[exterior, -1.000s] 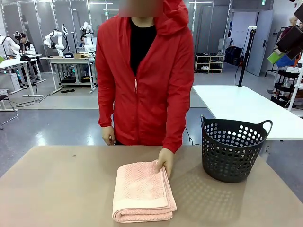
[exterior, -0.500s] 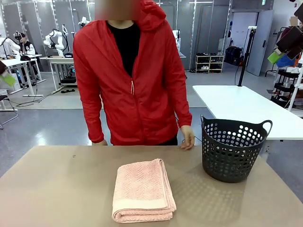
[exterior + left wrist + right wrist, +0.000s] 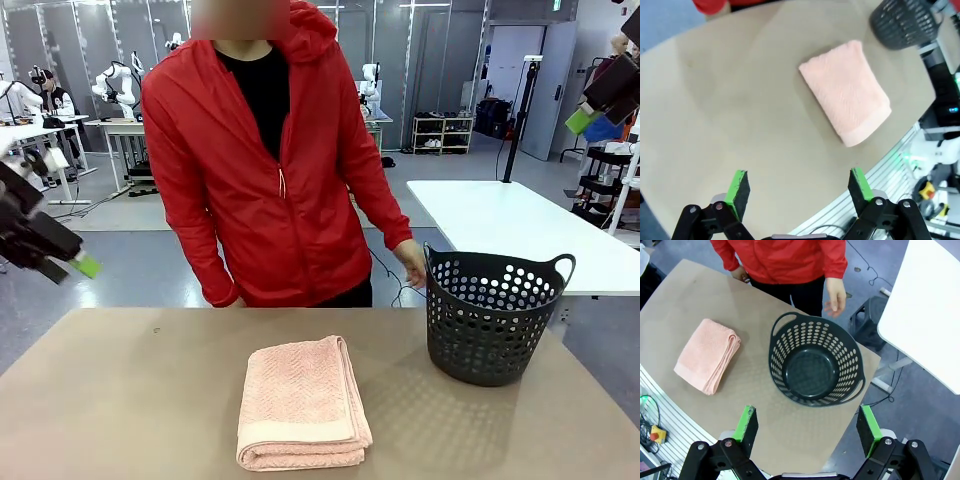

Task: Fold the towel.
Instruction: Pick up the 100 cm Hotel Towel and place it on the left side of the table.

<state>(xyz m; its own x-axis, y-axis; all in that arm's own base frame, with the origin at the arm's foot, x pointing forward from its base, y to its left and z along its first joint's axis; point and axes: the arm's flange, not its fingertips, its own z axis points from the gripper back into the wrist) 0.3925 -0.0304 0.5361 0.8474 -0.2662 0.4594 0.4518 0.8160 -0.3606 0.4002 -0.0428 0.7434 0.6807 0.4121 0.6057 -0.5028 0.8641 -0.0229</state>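
Left claw (image 3: 799, 190): I read its green pads (image 3: 738, 186) spread wide apart, nothing between them, held high above the tabletop (image 3: 730, 100). From the front camera I see it at the far left edge, raised well above the tabletop and well apart from the towel. Right claw (image 3: 809, 431): also spread wide, empty, looking down from high over the basket.

The towel (image 3: 300, 402) lies folded in a neat rectangle on the tabletop, near the middle and toward my side, its plain band along the near edge and stacked layers visible along its right side. Nothing touches it. The dark perforated basket (image 3: 492, 315) stands upright to the towel's right, near but apart from it; I see its inside empty from the right wrist camera.

A person in a red jacket (image 3: 270, 170) stands at the far edge, one hand (image 3: 410, 264) hanging just beside the basket's rim.
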